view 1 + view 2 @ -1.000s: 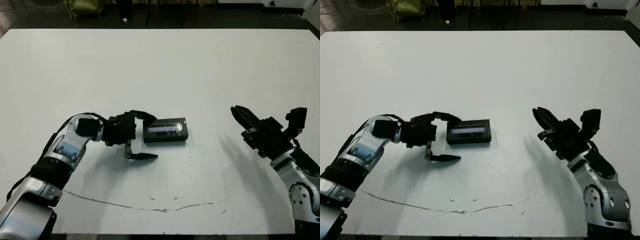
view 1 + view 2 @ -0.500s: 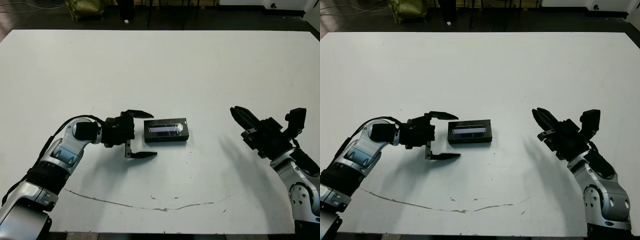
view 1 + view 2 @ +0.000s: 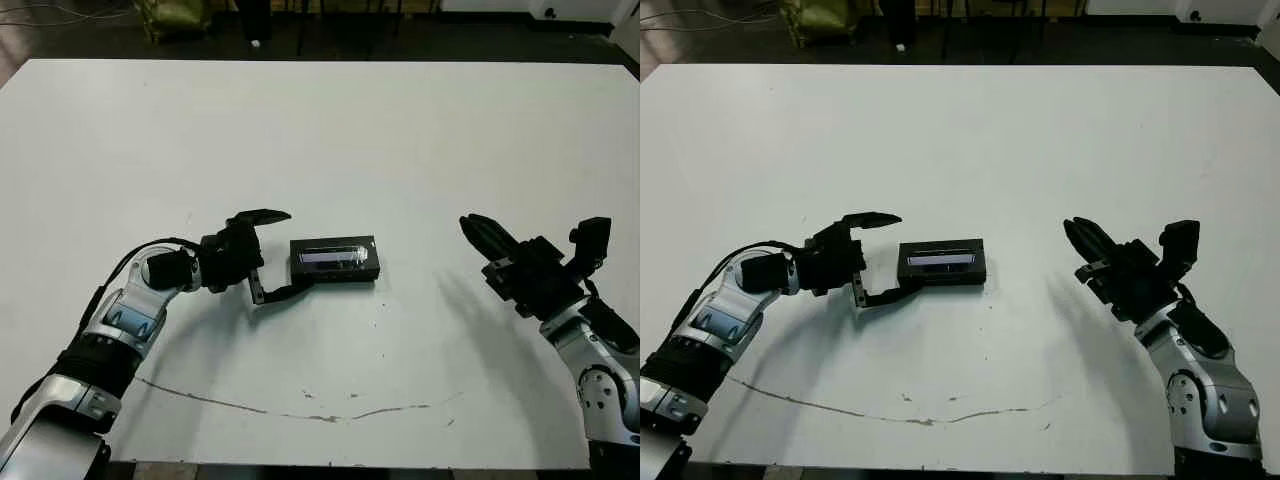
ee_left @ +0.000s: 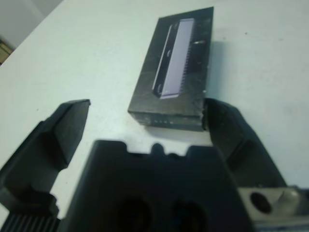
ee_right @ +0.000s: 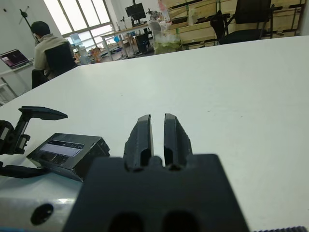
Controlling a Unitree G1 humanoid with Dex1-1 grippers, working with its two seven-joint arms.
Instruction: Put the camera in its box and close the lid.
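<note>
The lid (image 3: 335, 259), black with a glossy grey strip (image 4: 176, 57), lies flat on the box, whose dark end wall (image 4: 166, 119) faces my left wrist camera. The camera is hidden. My left gripper (image 3: 273, 254) is open just left of the box, level with the table. One finger (image 3: 263, 216) hovers beyond the box's far left corner. The other finger (image 3: 284, 292) lies at its near left corner and seems to touch it. My right gripper (image 3: 482, 234) is shut and empty, well to the right of the box; the right wrist view shows the box (image 5: 67, 150) at the lower left.
The white table (image 3: 320, 130) spreads wide around the box. A thin dark scuff line (image 3: 300, 404) runs near the front edge. Beyond the far edge, the right wrist view shows a seated person (image 5: 50, 52) at a laptop, along with desks and chairs.
My left gripper has drawn back a little to the left and swung away from the table's front edge; its near finger now rests at the box's near left corner. The right arm stays still.
</note>
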